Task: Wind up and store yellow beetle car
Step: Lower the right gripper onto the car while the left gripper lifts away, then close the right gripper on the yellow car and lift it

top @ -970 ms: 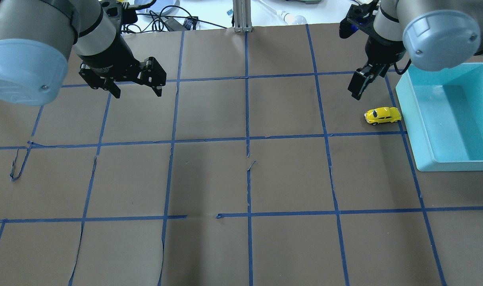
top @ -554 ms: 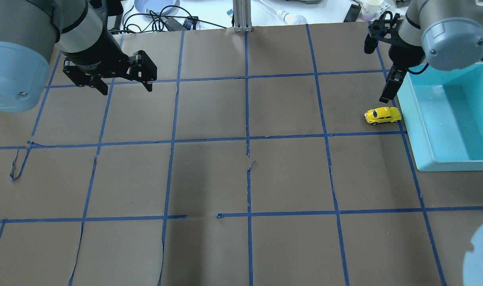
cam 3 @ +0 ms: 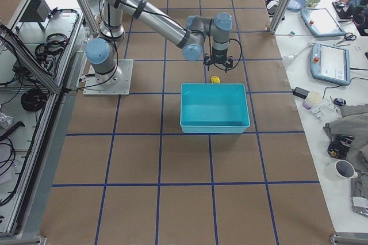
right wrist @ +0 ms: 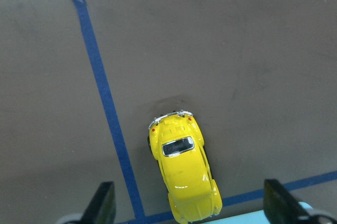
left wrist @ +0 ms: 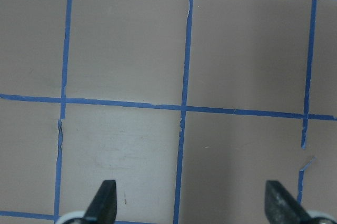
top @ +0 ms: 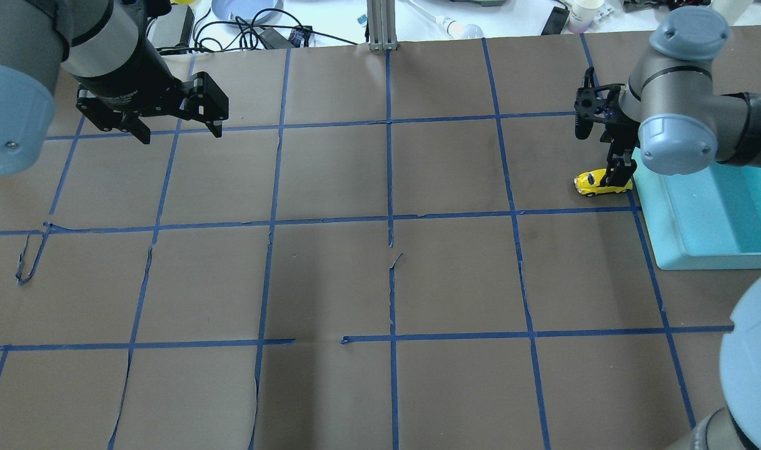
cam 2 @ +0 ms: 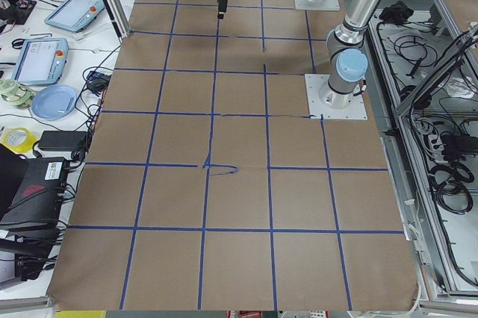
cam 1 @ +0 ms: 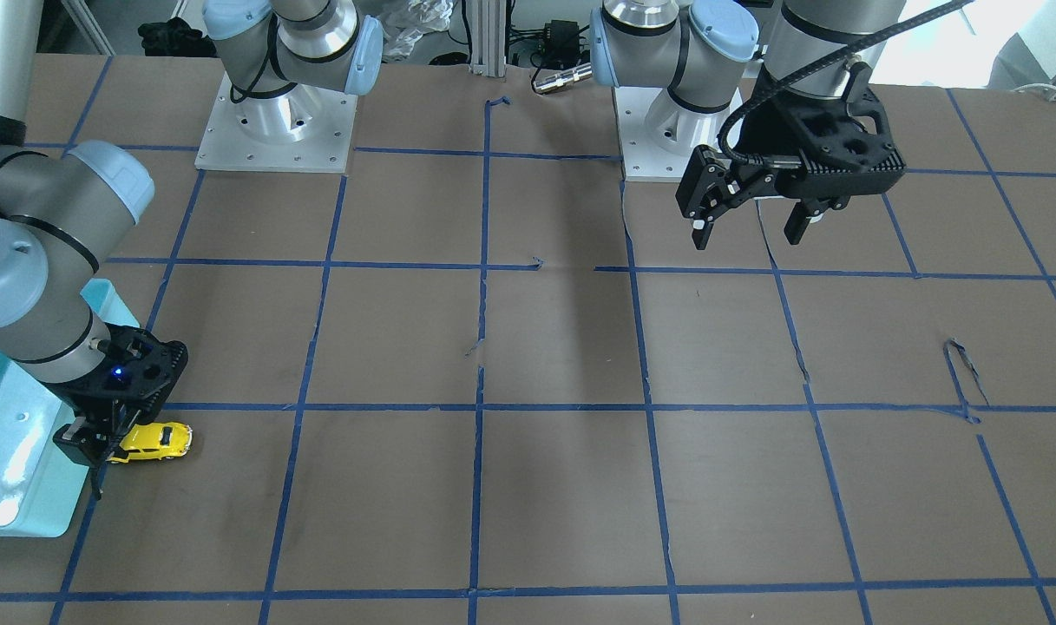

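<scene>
Right pincer (right wrist: 192, 205) is spread above the yellow beetle car (right wrist: 184, 174), not touching it. The car sits on its wheels on the counter (top: 455, 275), outside the teal bin (top: 661, 234), with one end just beside the bin's wall; can't tell if they touch. A blue tape line (right wrist: 102, 103) runs close along the car's side. Far across the counter, my left pincer (top: 180, 132) is also spread, hovering over brown paper and the tape grid. White lettering on its body is too small to read.
</scene>
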Action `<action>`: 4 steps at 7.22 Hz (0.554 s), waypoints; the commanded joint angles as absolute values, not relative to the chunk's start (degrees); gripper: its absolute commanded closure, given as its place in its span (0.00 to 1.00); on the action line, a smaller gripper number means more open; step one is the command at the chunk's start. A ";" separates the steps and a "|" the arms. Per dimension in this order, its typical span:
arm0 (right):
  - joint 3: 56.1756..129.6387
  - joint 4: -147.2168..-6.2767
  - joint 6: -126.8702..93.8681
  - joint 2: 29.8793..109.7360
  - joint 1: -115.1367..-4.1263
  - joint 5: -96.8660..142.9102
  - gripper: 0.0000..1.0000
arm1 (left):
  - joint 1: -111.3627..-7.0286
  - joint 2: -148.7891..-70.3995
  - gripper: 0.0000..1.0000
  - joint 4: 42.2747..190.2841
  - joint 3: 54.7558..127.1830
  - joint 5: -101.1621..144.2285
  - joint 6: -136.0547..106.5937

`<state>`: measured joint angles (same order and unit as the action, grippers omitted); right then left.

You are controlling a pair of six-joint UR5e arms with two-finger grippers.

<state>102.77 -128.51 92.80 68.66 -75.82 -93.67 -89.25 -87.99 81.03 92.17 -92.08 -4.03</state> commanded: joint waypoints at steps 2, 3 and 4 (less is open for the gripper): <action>103.36 -130.61 93.52 65.92 -75.41 -93.78 0.00 | -88.41 -87.80 0.00 81.12 92.28 -92.29 -3.52; 103.36 -130.69 93.52 65.05 -75.41 -93.87 0.00 | -88.16 -87.80 0.00 81.12 92.11 -91.94 -3.52; 103.36 -131.65 93.60 63.91 -75.32 -93.95 0.00 | -88.07 -87.72 0.00 81.21 92.20 -92.54 -3.43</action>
